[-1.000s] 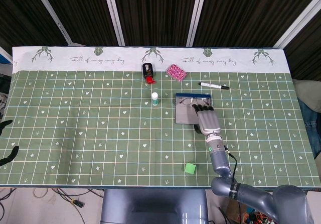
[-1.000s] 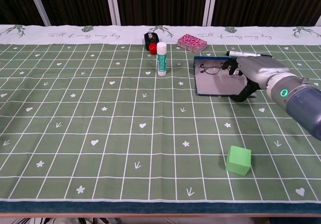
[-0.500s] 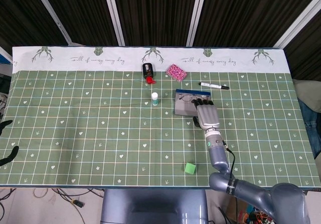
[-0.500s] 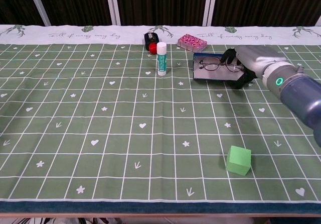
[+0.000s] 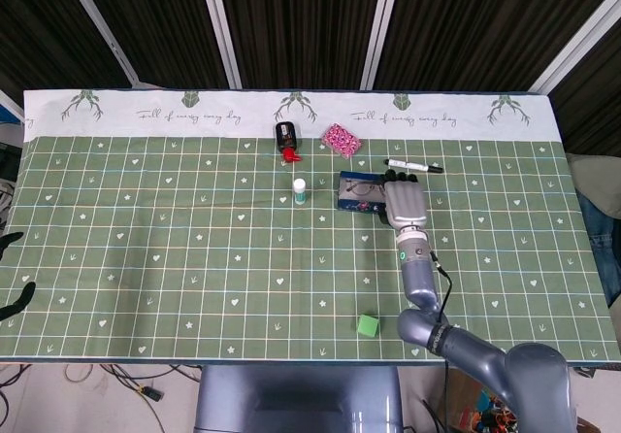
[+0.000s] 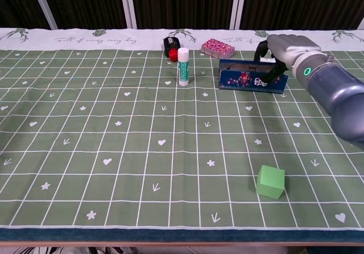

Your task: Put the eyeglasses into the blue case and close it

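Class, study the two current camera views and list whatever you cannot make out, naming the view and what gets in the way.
1. Eyeglasses: in the chest view, the raised lid of the blue case hides their lower part.
2. Right robot hand: its fingertips, except the thumb's, sit behind the lid's rim, so the contact is unclear.
3. Left robot hand: cut off by the head view's left edge, absent from the chest view.
4. Marker pen: its label is too small to read.

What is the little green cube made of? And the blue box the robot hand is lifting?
The small green cube looks like soft matte foam or plastic: flat colour, no shine, slightly rounded edges. I can't say which. The blue eyeglass case looks stiff, like printed card or leatherette over a hard shell, with a small pattern on its lid. The right hand looks like smooth grey metal or plastic.
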Tool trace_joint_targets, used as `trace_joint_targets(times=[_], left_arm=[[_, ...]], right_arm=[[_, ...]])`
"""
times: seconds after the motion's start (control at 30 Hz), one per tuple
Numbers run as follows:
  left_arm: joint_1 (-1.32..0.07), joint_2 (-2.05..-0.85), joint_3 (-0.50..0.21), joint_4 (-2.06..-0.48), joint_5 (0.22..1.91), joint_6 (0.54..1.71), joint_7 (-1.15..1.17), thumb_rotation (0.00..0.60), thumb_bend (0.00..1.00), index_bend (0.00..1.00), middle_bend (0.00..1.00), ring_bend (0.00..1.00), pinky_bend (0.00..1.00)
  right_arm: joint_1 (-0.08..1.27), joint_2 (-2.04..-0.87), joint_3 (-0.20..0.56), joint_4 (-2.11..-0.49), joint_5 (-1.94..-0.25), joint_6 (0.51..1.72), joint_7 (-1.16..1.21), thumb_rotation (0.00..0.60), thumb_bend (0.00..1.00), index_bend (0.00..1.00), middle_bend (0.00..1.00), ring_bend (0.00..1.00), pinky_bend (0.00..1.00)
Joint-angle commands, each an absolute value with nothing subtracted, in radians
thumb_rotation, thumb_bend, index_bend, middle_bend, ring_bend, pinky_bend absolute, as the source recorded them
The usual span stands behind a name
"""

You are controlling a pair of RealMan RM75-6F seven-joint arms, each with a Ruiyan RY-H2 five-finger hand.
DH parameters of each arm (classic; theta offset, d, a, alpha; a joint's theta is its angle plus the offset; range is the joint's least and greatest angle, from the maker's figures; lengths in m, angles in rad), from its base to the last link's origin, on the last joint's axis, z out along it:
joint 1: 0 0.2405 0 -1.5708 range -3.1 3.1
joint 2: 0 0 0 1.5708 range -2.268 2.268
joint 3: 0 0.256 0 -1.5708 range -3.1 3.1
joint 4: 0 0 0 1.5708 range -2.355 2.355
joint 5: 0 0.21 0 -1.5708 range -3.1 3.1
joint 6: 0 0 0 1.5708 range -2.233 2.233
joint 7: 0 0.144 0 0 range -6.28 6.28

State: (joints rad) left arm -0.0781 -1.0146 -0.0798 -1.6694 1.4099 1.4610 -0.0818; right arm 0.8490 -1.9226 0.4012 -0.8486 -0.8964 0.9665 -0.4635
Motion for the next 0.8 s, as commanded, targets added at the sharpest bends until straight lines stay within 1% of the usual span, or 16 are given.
trace_joint_targets(times=[0.03, 0.2, 0.4, 0.47, 0.63, 0.8], left_arm=[[-0.078, -1.014, -0.080, -1.669, 1.409, 1.460, -0.083, 0.600, 0.32, 0.17, 0.00, 0.00, 0.00], [-0.078, -1.014, -0.079, -1.671, 1.410, 1.460, -0.083, 0.600, 0.32, 0.17, 0.00, 0.00, 0.00], [-0.077, -1.014, -0.079, -1.671, 1.411, 1.462, -0.081, 0.600, 0.32, 0.17, 0.00, 0.00, 0.00], [-0.077, -1.014, -0.079, -1.671, 1.411, 1.462, -0.082, 0.600, 0.32, 0.17, 0.00, 0.00, 0.00], [-0.078, -1.014, -0.079, -1.670, 1.409, 1.458, -0.081, 0.600, 0.32, 0.17, 0.00, 0.00, 0.00], [-0.078, -1.014, -0.079, -1.671, 1.407, 1.457, -0.081, 0.600, 0.32, 0.17, 0.00, 0.00, 0.00]], right_arm=[[0.850, -1.934, 0.397, -0.835, -0.893, 0.956, -0.460, 0.600, 0.45, 0.40, 0.25, 0.25, 0.23], [0.835, -1.931, 0.375, -0.856, -0.910, 0.958, -0.457, 0.600, 0.41, 0.46, 0.24, 0.25, 0.23], [0.830, -1.928, 0.375, -0.876, -0.912, 0.959, -0.450, 0.600, 0.40, 0.53, 0.24, 0.25, 0.23], [0.830, -1.928, 0.378, -0.879, -0.912, 0.960, -0.449, 0.600, 0.40, 0.55, 0.24, 0.25, 0.23], [0.830, -1.927, 0.382, -0.882, -0.907, 0.959, -0.448, 0.600, 0.46, 0.56, 0.24, 0.25, 0.23], [0.828, -1.925, 0.386, -0.888, -0.894, 0.949, -0.449, 0.600, 0.47, 0.56, 0.24, 0.25, 0.23]])
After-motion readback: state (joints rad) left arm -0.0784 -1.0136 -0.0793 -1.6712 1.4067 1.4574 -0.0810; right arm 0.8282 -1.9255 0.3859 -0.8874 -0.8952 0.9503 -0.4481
